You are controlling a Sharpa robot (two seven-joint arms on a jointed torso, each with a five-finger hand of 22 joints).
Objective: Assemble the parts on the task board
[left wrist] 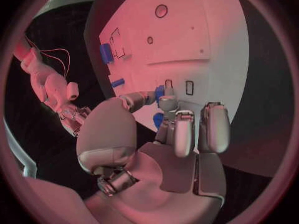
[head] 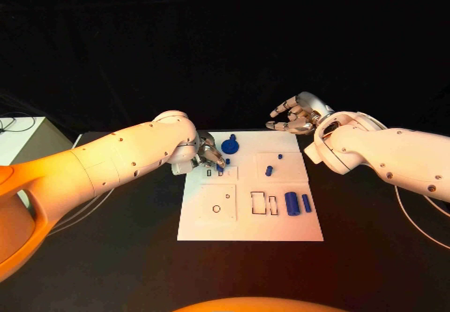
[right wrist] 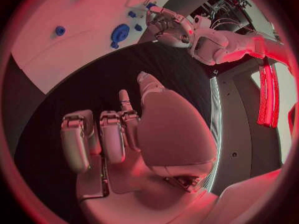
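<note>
The board [head: 250, 224] lies flat on the middle of the black worktop [head: 122, 253]. A small blue peg [head: 220, 167] sits at the board's far left area, beside two small slots [head: 208, 172], and it is pinched between the fingertips [left wrist: 163, 102] of the left robot hand [head: 208, 156]. I judge this to be the insertion step: the peg is held at or just above its seat, though I cannot tell whether it has bottomed out.

Other blue parts on the board: a round gear-like piece [head: 228, 145] at the far edge, a short peg [head: 269, 171] standing near the board's middle right, and two cylinders [head: 292, 203] lying just beside the rectangular outlines [head: 264, 203] on the near right. A round hole [head: 216, 209] on the near left stands unfilled.

The right robot hand [head: 295, 117] hovers beyond the board's far right corner, well apart from it, fingers spread and holding nothing.

Next move, as I judge it: align the peg over its slot, press straight down, then loosen the pinch without tilting the part.
</note>
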